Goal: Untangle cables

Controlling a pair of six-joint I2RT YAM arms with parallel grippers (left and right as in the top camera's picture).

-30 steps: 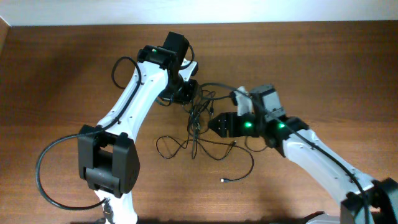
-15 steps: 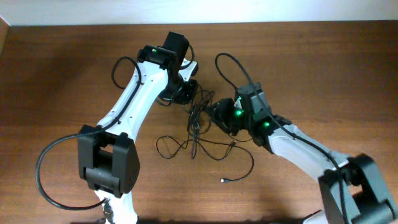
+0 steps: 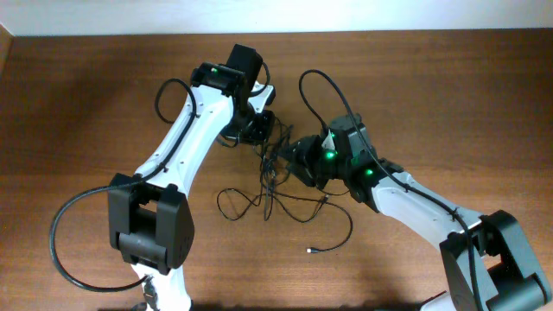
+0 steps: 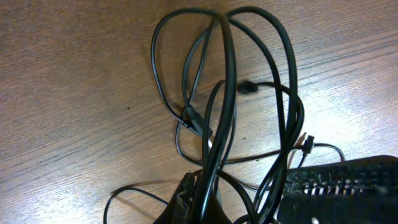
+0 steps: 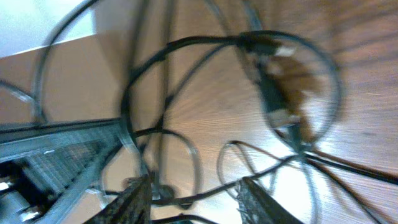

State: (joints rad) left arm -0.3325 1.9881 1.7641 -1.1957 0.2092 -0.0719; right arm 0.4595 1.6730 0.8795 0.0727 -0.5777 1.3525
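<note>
Cables: knot mid-surface, long axis running twd near edge. Left gripper clenched on far end; right gripper, jaws apart, just right of knot, straddling strands.

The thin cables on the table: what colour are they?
The cables are plain black, no pattern; the left wrist view shows it best.

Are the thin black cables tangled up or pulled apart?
Tangled. The cables loop over and through one another in one bunch.
</note>
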